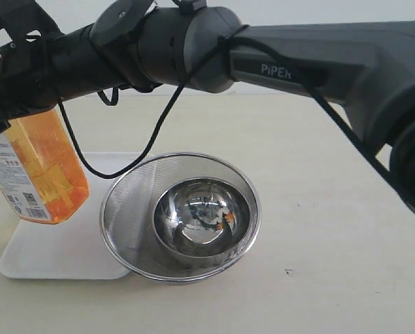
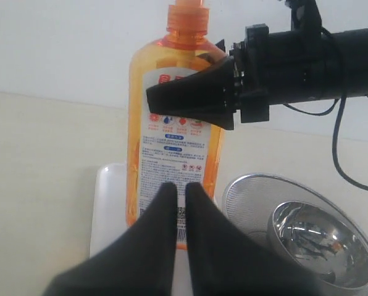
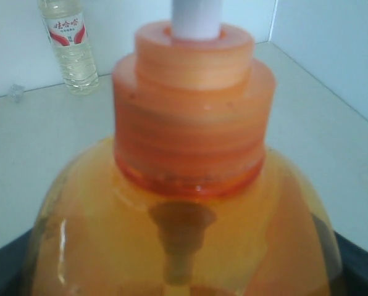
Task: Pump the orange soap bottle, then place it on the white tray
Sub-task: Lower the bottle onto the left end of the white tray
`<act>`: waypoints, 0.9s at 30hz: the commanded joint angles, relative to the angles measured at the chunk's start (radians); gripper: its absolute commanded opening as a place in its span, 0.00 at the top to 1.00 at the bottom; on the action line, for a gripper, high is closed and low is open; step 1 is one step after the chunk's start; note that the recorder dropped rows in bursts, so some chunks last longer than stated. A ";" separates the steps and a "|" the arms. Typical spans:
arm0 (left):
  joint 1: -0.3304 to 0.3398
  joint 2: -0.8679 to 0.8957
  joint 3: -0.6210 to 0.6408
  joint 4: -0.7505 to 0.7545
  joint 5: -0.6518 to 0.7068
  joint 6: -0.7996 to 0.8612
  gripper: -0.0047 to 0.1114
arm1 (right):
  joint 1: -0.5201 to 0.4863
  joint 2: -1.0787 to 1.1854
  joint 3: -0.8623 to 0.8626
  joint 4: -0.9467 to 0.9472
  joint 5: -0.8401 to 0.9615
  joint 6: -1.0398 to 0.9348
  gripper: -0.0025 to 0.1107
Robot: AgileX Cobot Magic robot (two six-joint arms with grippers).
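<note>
The orange soap bottle (image 1: 44, 167) hangs slightly tilted over the left part of the white tray (image 1: 61, 250); its base is a little above the tray's surface. My right gripper (image 1: 16, 73) reaches across from the right and is shut on the bottle's shoulder, just under the neck. In the left wrist view its black fingers (image 2: 193, 95) cross the bottle (image 2: 171, 148) near the label's top. The right wrist view is filled by the bottle's orange collar (image 3: 193, 111) and white stem. My left gripper (image 2: 179, 188) is shut and empty, apart in front of the label.
A round steel mesh strainer (image 1: 127, 202) holding a shiny steel bowl (image 1: 202, 217) overlaps the tray's right edge, close beside the bottle. The right arm and its black cable (image 1: 159, 132) span the scene above them. A clear water bottle (image 3: 70, 46) stands far off by the wall.
</note>
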 commanded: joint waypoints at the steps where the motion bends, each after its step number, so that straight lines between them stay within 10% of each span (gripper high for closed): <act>1: 0.002 0.000 0.004 0.000 -0.017 -0.006 0.92 | 0.001 -0.015 -0.025 0.028 -0.038 -0.006 0.98; 27: 0.002 0.000 0.004 -0.010 -0.019 -0.006 0.92 | 0.007 0.062 -0.036 0.089 -0.231 -0.240 0.98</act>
